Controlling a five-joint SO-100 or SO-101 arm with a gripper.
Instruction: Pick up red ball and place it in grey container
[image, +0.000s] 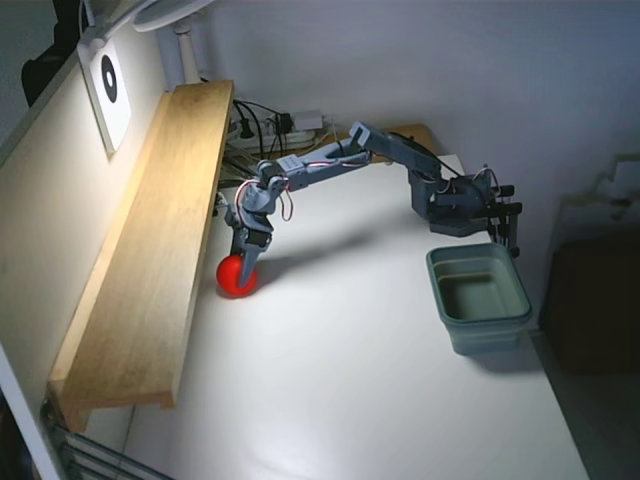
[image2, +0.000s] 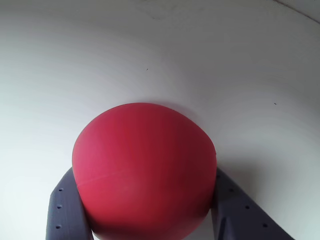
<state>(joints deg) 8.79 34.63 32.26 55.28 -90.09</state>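
End effector in the fixed view sits down on the red ball, at the counter's left edge beside the wooden shelf, well apart from the grey container on the right. Wrist view: end effector fingers flank the red ball at its widest, seemingly touching, so we judge it gripped. Smooth, plain, matte red sphere; we reckon light and slippery, so hold across the middle
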